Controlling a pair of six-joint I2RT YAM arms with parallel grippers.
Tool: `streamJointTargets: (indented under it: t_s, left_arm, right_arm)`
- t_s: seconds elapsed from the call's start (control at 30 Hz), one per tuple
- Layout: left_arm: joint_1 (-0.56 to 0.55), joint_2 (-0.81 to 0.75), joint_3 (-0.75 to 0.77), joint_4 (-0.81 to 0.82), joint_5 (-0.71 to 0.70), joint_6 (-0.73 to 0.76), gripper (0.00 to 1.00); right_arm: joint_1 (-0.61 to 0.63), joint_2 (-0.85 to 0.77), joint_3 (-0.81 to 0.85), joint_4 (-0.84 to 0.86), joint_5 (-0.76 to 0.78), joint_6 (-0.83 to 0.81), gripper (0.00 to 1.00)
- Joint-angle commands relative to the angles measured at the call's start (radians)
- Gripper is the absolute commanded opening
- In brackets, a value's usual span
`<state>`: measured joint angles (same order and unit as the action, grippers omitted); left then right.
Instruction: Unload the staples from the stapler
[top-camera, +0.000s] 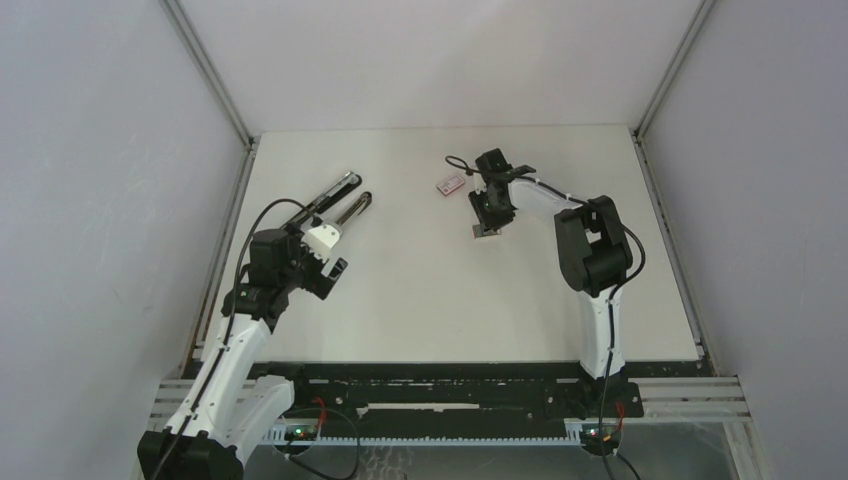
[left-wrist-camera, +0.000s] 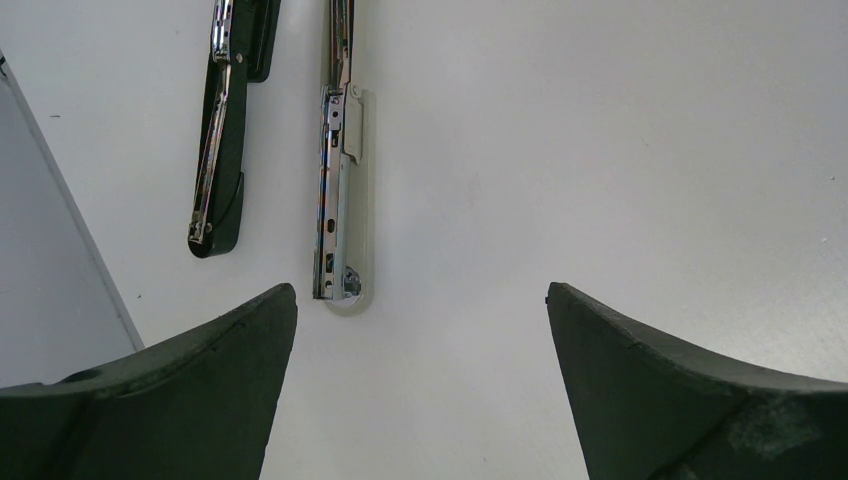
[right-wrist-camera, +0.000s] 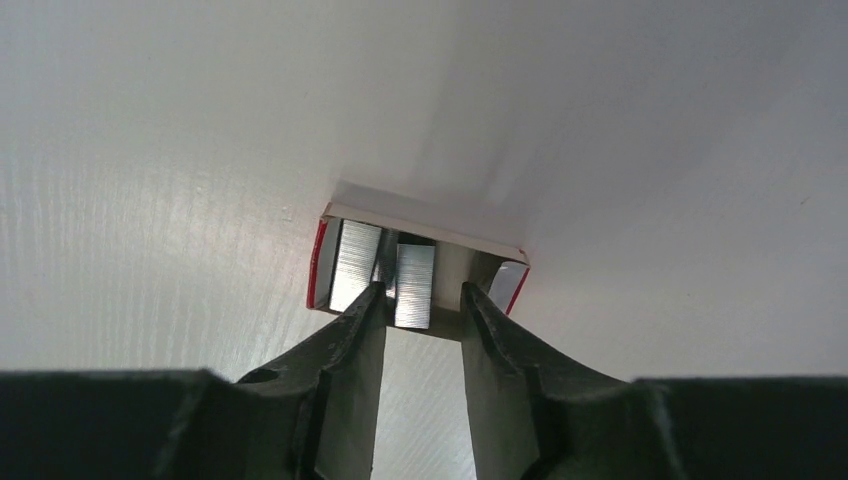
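currently: left gripper (left-wrist-camera: 420, 291) gaping wide, holding nothing, hovering just short of the staplers' near ends. two staplers lie on the white table (top-camera: 420, 300) side by side, black one to the left, chrome one to the right. small pinkish-red piece (top-camera: 449, 184) lies right of the staplers. farther right of the staplers, right gripper (right-wrist-camera: 423, 292) points down into an open red-and-white box (right-wrist-camera: 420, 225); jaws partly apart, straddling the staples (right-wrist-camera: 415, 270), gap showing on one side, no clamp. second silver strip (right-wrist-camera: 355, 265) lies beside them in the box.
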<state>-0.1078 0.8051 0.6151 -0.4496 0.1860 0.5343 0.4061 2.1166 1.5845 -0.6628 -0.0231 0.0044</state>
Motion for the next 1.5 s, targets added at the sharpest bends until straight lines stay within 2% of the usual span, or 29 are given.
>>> streamJointTargets:
  t_s: [0.0, 0.37, 0.6, 0.9, 1.17, 1.47]
  left_arm:
    - [0.005, -0.001, -0.023, 0.036, -0.006, 0.013, 1.0]
    - [0.006, -0.003, -0.023, 0.035, -0.006, 0.012, 1.0]
    - [0.005, -0.003, -0.022, 0.036, -0.006, 0.012, 1.0]
    - [0.005, -0.006, -0.022, 0.035, -0.01, 0.01, 1.0]
    - [0.005, -0.001, -0.021, 0.035, -0.008, 0.013, 1.0]
    - [0.005, -0.004, -0.022, 0.035, -0.007, 0.012, 1.0]
  right_arm:
    - [-0.001, -0.093, 0.044, -0.007, 0.008, 0.016, 0.36]
    - [-0.005, -0.12, 0.045, -0.018, -0.017, 0.021, 0.41]
    - [0.002, -0.126, 0.024, -0.008, -0.026, 0.034, 0.56]
    - [0.054, -0.072, 0.026, 0.019, 0.036, 0.05, 0.64]
    - [0.06, -0.046, 0.02, 0.032, 0.062, 0.058, 0.68]
    - [0.066, -0.004, 0.02, 0.039, 0.09, 0.054, 0.66]
